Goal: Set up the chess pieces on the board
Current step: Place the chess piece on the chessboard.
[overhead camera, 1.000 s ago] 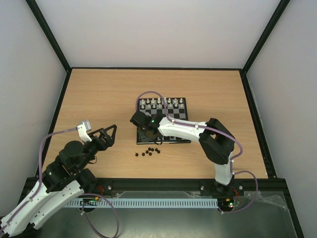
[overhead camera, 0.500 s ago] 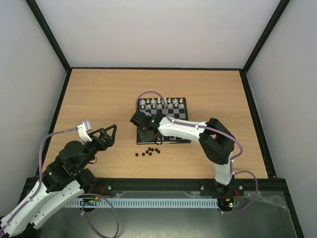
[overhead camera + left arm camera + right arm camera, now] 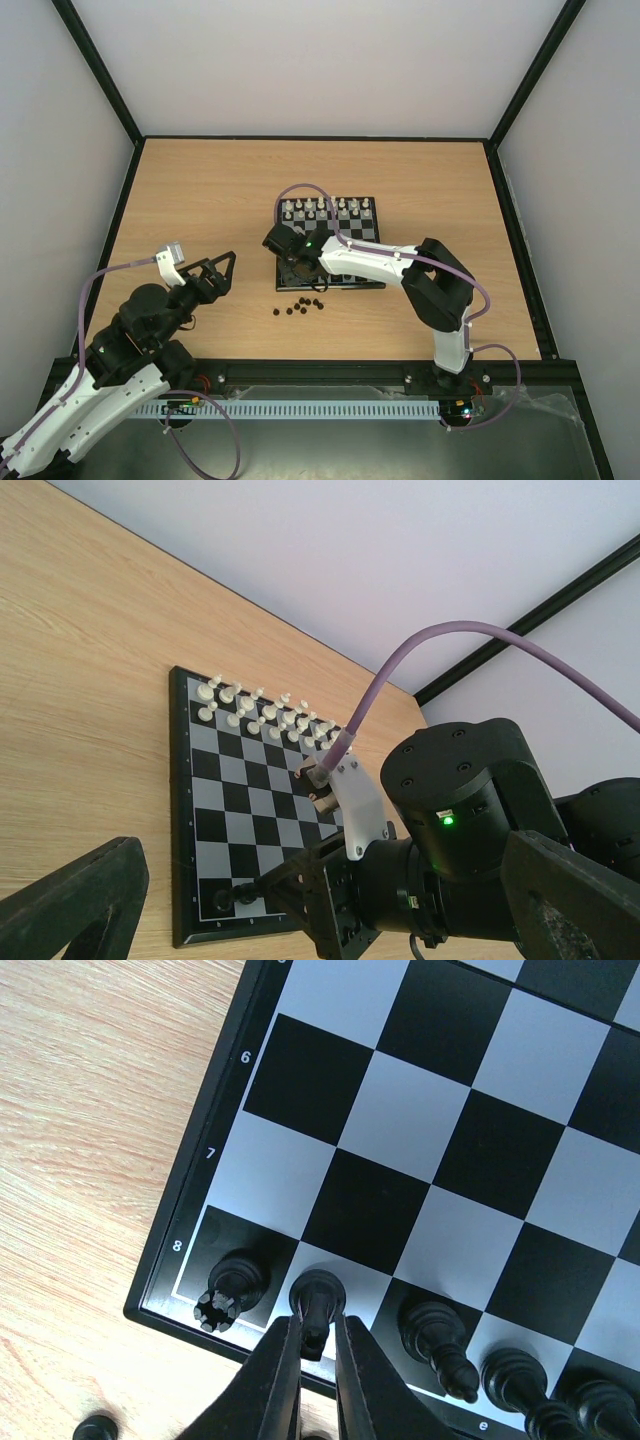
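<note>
Nothing shifted; right gripper (image 3: 314, 1332) pinches black piece (image 3: 318, 1288) on board (image 3: 400, 1110), left gripper (image 3: 225, 272) gapes idle; jerky release may topple it into rook (image 3: 228, 1295) just beside gripper.

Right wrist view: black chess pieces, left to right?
Loose black piece on the wooden table → black castle-topped rook on the corner square → black round-based piece gripped in the right pincer → black pointed-top piece → black ringed piece → black edge-cut piece, type unclear.
</note>
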Controlling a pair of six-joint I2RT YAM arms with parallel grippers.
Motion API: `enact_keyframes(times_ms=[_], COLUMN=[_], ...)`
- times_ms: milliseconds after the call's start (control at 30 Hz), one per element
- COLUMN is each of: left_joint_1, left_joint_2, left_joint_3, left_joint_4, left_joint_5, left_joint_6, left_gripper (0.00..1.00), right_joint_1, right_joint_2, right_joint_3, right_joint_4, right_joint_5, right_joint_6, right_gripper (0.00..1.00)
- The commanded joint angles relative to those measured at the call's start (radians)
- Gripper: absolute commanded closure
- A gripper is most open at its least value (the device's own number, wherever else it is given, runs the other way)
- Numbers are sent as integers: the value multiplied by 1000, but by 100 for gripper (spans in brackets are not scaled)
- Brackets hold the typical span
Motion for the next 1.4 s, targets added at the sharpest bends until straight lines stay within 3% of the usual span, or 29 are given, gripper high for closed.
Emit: enact_keyframes(times_ms=[0,633,1367], left_joint_1=[-2,-2,-2], left_joint_2=[2,-4,-3], left_joint_3=[-13,-15,-17], left_joint_4=[15,10,17], left_joint_5=[-7,-6,-1], left_joint_6=[-5,-11,-16], left_gripper=[0,1,0], right_joint_1=[-5,-5,-3], right_joint_2=[3,7,-40], right_joint_3=[-3,-27,-50], right_joint_4=[-47,-30,-34], right_joint_5=[11,-3,-11], right_joint_6=[-3,3,9], right_gripper=[88,96,93])
